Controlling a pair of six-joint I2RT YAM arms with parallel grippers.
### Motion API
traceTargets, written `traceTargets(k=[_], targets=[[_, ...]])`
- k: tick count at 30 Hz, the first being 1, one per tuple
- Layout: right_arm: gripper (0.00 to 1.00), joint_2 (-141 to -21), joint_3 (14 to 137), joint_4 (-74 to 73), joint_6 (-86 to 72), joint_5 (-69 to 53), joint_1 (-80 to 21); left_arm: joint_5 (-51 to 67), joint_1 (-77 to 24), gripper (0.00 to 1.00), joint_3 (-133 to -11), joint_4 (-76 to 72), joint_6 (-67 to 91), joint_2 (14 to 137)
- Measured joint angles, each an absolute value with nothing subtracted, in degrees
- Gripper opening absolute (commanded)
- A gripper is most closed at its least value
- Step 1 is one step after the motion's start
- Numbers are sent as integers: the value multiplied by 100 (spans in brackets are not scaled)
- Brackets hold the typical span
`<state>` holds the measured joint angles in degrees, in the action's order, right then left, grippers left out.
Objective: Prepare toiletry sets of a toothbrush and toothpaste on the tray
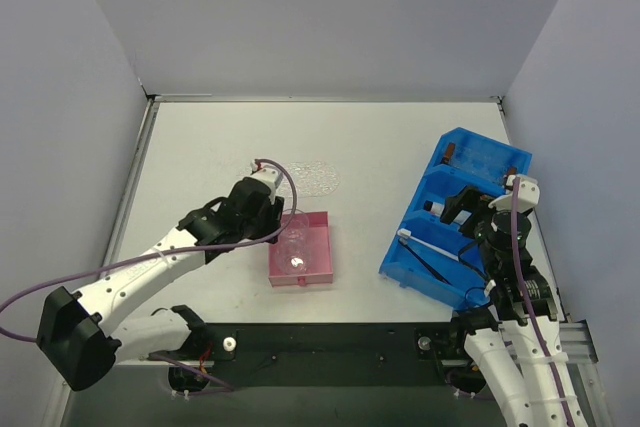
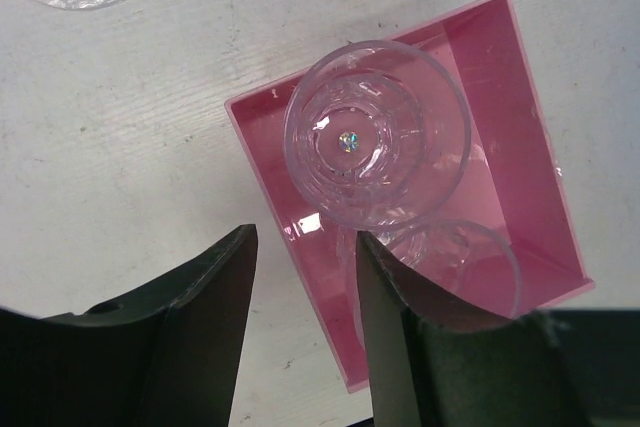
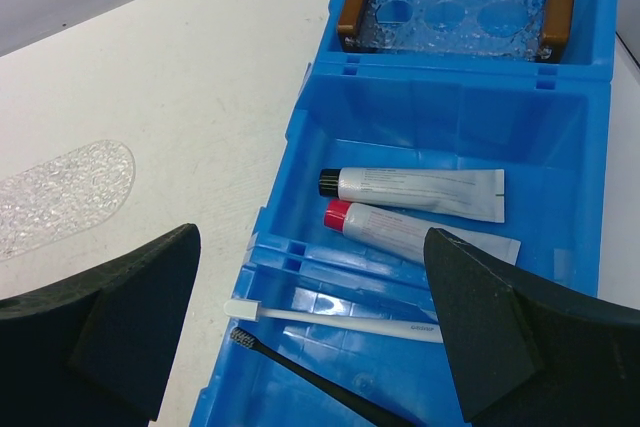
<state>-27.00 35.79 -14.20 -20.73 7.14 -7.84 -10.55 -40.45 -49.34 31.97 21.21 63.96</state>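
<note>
Nearest, the left claw (image 2: 303,247) hangs with its jaws part-spread over the corner of the pink box (image 2: 500,117). It seems lined up on the clear cups (image 2: 375,137) standing there, and nothing looks pinched. The right claw (image 3: 312,237) gapes wide above the blue bin (image 3: 440,112), probably to choose between the toothbrushes (image 3: 340,319) in the near compartment and the toothpaste (image 3: 420,187) in the middle one. A holed clear rack (image 3: 455,17) lies beyond. Behind the pink box, the oval tray (image 3: 60,197) lies on the tabletop (image 1: 200,147), with no brush or tube visible on it.
</note>
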Motion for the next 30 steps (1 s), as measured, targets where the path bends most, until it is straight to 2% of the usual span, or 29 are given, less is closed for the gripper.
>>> traceTargets(k=[23,30], targets=[[88,-2672,3579,-1446,-2075,716,-786,-1590,-4276,52,-5063,2801,2504,7435],[88,-2672,3579,-1446,-2075,718,-786,-1588,-4276,46,-5083,2783,2615,7669]])
